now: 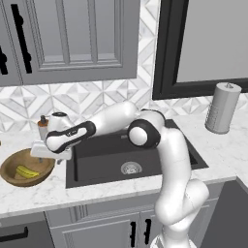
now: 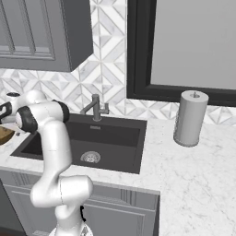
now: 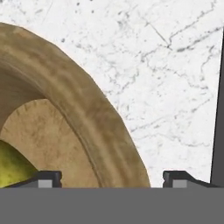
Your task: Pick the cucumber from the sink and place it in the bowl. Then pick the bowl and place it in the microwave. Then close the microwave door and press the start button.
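The two-finger gripper (image 3: 112, 177), jaws spread, straddles the right rim of the round brown wooden bowl (image 1: 12, 178) holding the yellow curved cucumber (image 1: 26, 171).

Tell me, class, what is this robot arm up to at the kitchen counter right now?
The cucumber already lies in the wooden bowl, which sits on the marble counter left of the sink. The arm reaches left over the sink's edge, and its gripper hangs low at the bowl's rim with one fingertip on either side of it, jaws open. It looks set to take hold of the bowl by its rim; nothing is gripped yet.
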